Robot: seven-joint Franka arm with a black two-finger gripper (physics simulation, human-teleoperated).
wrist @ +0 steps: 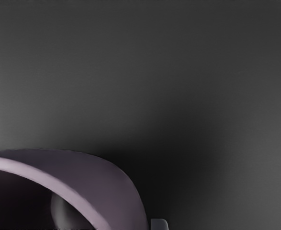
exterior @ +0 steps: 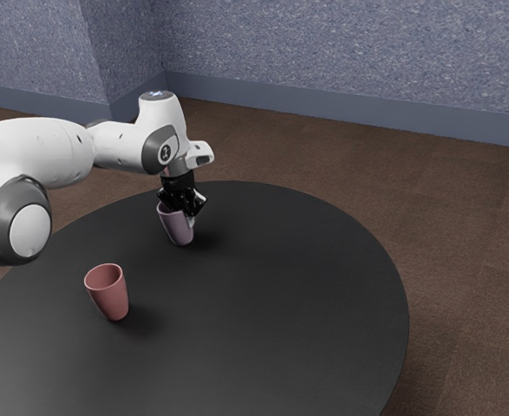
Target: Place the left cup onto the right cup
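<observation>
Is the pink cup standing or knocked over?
Standing: the pink cup rests on its narrow base on the table, mouth up, apart from the gripper, which is over at the purple cup.

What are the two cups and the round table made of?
The purple cup and the pink cup look like smooth matte plastic: even colour, thin walls, soft sheen, though it could be ceramic. The table looks like a dark, dull-finished top, maybe painted wood or plastic; no grain shows.
</observation>
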